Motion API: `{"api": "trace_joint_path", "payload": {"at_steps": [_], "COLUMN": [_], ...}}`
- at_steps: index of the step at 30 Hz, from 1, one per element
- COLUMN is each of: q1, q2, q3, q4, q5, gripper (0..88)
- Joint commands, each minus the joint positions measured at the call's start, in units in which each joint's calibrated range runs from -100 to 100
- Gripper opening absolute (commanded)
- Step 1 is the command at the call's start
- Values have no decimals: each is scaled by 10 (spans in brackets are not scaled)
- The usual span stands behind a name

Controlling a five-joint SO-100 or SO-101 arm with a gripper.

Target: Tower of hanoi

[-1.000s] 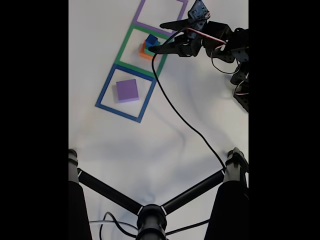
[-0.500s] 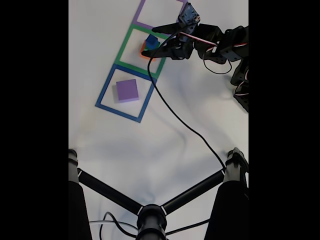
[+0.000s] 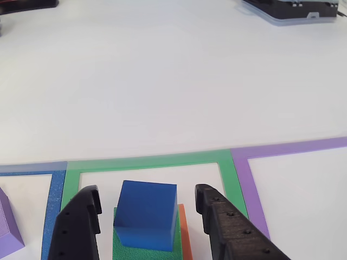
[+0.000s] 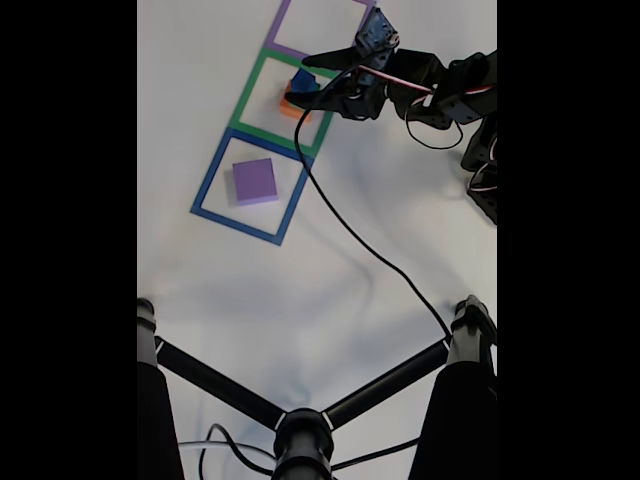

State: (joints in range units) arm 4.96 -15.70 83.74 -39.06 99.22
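Note:
A stack stands inside the green tape square (image 3: 146, 161): the blue cube (image 3: 145, 214) sits on the green block (image 3: 123, 248), with an orange edge (image 3: 185, 234) showing beneath. My gripper (image 3: 147, 192) is open and straddles the blue cube, with a gap on each side. The purple slab (image 3: 6, 230) lies apart in the blue tape square (image 3: 51, 208). In the fixed view the gripper (image 4: 300, 82) reaches from the right over the blue cube (image 4: 299, 79) and the orange block (image 4: 291, 109). The purple slab (image 4: 254, 181) lies lower left of it.
The purple tape square (image 4: 280, 30) holds no block. A black cable (image 4: 370, 250) trails from the arm across the table to a black three-legged stand (image 4: 300, 430) at the bottom. A dark device (image 3: 293, 8) sits at the far table edge.
The gripper has moved left over the stack. Its fingers now stand on either side of the blue cube. The blocks have not moved.

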Motion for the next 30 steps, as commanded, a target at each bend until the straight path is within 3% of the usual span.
{"api": "trace_joint_path", "payload": {"at_steps": [1, 17, 30], "q1": [-9, -10, -6], "q2": [-9, -6, -44], "q3": [-1, 10, -10], "q4": [-13, -18, 7], "q5": [8, 8, 8], "gripper": [147, 57, 41]}}
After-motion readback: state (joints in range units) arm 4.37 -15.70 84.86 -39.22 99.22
